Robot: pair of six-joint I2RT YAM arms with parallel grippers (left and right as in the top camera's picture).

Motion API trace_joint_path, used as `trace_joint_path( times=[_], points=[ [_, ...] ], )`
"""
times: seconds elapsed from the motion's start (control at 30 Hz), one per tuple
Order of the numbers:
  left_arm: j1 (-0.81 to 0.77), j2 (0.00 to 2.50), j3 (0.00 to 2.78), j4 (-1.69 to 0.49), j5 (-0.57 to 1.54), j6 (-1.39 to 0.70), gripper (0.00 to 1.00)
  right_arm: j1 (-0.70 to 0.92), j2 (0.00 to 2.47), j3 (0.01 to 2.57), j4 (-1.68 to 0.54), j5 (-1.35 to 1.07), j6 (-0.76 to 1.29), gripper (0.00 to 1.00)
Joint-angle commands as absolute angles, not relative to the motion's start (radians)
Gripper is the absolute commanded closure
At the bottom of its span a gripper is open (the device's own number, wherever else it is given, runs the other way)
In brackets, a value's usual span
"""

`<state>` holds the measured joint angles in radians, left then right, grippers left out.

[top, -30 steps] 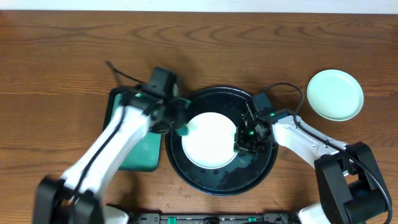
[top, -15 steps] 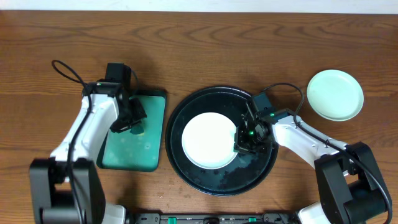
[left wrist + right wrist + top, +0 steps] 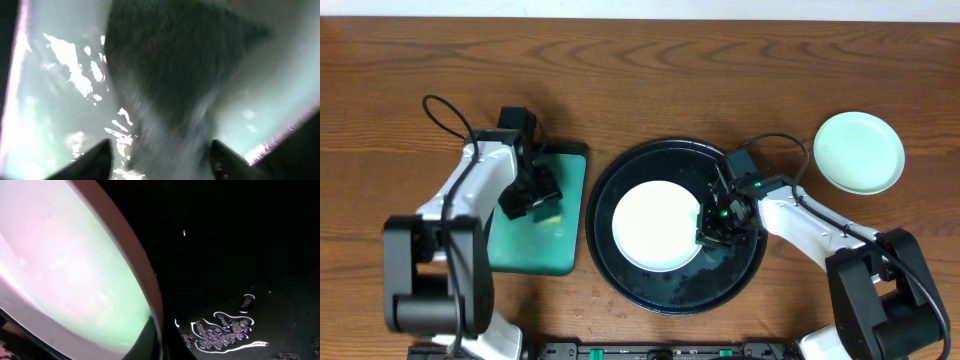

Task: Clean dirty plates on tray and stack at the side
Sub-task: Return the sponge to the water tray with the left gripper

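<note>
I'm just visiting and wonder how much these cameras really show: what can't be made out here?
Left wrist view: all blur; the dark shape beyond the left pincer cannot be identified.
Right pincer: its fingertips show at the plate's rim in the right wrist view, but overhead its own body covers them, so a grip on the plate is unclear.
Overhead: anything beneath that plate on the black tray is hidden by it.

Seemingly white plate (image 3: 657,226) lies in black tray (image 3: 670,292); mint plate (image 3: 860,151) apart.
</note>
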<state>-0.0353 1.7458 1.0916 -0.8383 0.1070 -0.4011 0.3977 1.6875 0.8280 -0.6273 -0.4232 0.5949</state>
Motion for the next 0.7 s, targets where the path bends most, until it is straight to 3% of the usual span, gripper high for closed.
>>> trace_joint_path(
  times=[0.0, 0.4, 0.67],
  points=[
    [-0.032, 1.605, 1.097, -0.879, 0.115, -0.393, 0.29, 0.412, 1.713, 0.801, -0.631, -0.394, 0.586, 0.98],
    [-0.032, 1.044, 1.097, -1.019, 0.116, -0.394, 0.19, 0.412, 1.710, 0.802, -0.544, -0.398, 0.498, 0.98],
    [-0.032, 0.884, 1.097, -1.021, 0.121, -0.398, 0.18, 0.400, 1.618, 0.808, -0.460, -0.397, 0.513, 0.99]
  ],
)
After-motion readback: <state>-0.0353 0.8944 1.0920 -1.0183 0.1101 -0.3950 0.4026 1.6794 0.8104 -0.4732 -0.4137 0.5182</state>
